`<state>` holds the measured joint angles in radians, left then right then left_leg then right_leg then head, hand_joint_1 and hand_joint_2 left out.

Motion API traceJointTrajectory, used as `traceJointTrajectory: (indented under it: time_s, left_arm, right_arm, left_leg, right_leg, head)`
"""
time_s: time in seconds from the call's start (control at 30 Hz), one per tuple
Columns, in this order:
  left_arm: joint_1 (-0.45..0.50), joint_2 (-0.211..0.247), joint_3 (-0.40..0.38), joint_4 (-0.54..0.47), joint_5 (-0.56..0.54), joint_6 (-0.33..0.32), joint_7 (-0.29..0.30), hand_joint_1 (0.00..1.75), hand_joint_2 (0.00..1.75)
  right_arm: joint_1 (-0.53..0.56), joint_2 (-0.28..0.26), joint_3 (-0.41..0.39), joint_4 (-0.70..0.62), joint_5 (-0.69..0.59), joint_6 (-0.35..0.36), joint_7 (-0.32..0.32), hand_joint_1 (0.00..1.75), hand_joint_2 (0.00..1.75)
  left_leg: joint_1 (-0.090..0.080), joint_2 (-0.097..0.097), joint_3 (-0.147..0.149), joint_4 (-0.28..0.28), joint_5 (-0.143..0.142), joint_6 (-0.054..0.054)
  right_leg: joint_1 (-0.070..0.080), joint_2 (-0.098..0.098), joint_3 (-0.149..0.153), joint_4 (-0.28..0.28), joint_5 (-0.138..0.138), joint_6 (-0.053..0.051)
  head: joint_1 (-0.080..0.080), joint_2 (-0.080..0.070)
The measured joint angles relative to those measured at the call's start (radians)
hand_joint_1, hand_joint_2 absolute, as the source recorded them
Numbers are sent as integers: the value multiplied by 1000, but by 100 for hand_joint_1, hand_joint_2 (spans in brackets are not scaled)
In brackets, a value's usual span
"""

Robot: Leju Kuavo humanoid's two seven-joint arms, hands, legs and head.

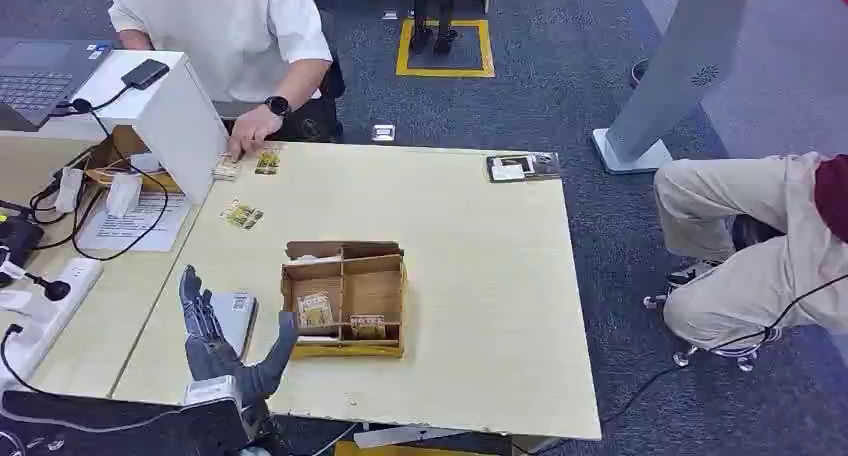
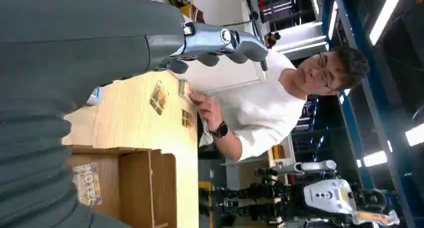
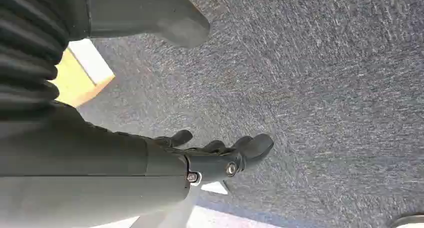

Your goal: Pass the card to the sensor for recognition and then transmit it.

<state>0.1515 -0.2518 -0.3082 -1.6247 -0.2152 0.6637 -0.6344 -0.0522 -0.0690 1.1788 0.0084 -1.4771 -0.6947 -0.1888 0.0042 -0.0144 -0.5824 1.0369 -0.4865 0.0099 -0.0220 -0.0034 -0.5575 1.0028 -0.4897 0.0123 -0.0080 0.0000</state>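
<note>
Card [image 1: 315, 310] flat in divided box [image 1: 345, 298] mid-worktop | left hand [image 1: 215, 328] raised near front edge, fingers apart, holding nothing | right hand [image 3: 220, 155] over carpet, fingers loosely apart, holding nothing

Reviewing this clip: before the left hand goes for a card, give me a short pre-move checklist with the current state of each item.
1. Left hand holds nothing, fingers apart: ok.
2. Cards to pick in the cardboard tray: ok, one card and another lie in its near compartments.
3. Sensor reachable: ok, the flat grey device lies on the table right under the left hand.
4. Right hand out of the way: ok, it hangs over the carpet beside the table, holding nothing.
5. Handover side free: not ok, the person's hand rests on cards at the table's far edge.
6. Card faces readable: ok, the cards in the tray read HOTEL.
</note>
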Motion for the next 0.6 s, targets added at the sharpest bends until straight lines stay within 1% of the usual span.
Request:
traceJointTrajectory:
  time_s: [0.37, 0.53, 0.6]
  left_arm:
    - [3, 1, 0, 0, 14, 19, -4, 0, 175]
    - [4, 1, 0, 0, 62, 23, -8, 0, 175]
    - [5, -1, 0, -1, 111, 15, -14, 0, 175]
  right_arm:
    - [0, 0, 0, 0, -1, 0, 3, 0, 175]
    - [0, 0, 0, 0, -4, 0, 9, 0, 175]
    - [0, -1, 0, 0, -4, 0, 10, 0, 175]
  left_leg:
    - [0, 0, 0, 0, 0, 0]
    - [0, 0, 0, 0, 0, 0]
    - [0, 0, 0, 0, 0, 0]
  right_leg:
    - [0, 0, 0, 0, 0, 0]
    - [0, 0, 0, 0, 0, 0]
    - [0, 0, 0, 0, 0, 0]
  head:
    - [0, 0]
    - [0, 0]
    - [0, 0]
